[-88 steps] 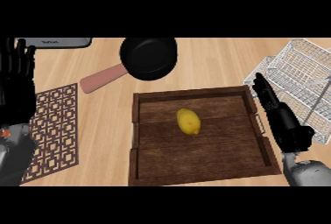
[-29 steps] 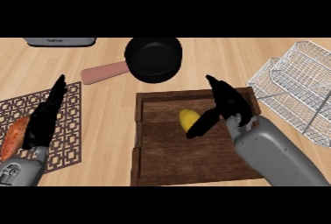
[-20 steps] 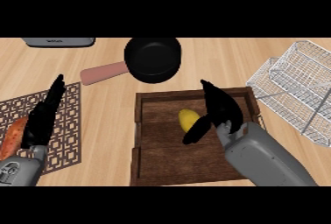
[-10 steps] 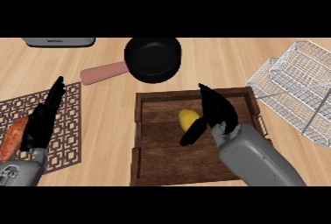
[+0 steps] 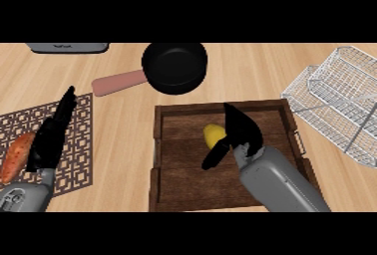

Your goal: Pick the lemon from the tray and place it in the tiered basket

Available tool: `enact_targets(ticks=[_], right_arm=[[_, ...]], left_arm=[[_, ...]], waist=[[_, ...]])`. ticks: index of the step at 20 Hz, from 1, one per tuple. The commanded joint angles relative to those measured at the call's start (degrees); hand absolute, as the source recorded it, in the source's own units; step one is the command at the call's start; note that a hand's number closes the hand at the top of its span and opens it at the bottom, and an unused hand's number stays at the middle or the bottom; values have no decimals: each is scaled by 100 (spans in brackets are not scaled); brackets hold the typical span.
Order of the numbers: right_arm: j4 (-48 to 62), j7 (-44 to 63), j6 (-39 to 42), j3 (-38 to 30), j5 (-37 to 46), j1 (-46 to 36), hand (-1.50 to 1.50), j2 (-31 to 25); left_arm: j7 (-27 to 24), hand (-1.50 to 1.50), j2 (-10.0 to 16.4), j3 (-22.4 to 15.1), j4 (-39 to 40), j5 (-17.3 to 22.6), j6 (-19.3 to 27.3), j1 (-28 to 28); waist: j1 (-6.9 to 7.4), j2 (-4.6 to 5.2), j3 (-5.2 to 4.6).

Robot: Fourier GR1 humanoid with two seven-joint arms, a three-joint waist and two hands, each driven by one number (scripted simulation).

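**Head view, grasp stage.** The right hand (image 5: pixel 242 133) hangs over the tray (image 5: pixel 221 105), spread wide, with fingers straight and the thumb (image 5: pixel 215 158) splayed away from them. It holds nothing. The lemon (image 5: pixel 213 134) lies on the tray floor on the thumb side of the fingers, in the crook between fingers and thumb. One edge of it is hidden behind the fingers, so contact cannot be confirmed.

The tiered basket (image 5: pixel 338 99) stands on the counter off the back of this hand, outside the tray and well apart from it. A black pan (image 5: pixel 175 67) sits beyond the fingertips, past the tray's far rim. The left hand (image 5: pixel 52 134) is also straight-fingered and empty. It hovers over a patterned mat (image 5: pixel 77 164), with a sweet potato (image 5: pixel 16 157) just off its outer side.

**Handling, as judged.** The lemon is probably light and firm, with a stiff rind that will not crush. It is also smooth and oval, so it may roll or slip out endways. The best hold is across its thick middle — thumb on one flank, fingers on the other — not at the tapered tips. The carry must then lift it over the tray wall and the basket's wire rim.
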Motion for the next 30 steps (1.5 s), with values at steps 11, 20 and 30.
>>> enact_targets(ticks=[11,20,30], right_arm=[[1112,243,214,-654,228,-165,-150,773],[1738,-424,650,-218,250,-606,150,781],[-160,247,-23,-743,488,-204,150,677]], left_arm=[[-122,0,-118,292,138,-200,-208,-70],[98,0,-261,269,-148,-384,-152,-48],[-27,0,-320,445,21,-424,-441,103]], waist=[[4,13,0],[58,17,3],[-63,-18,0]])
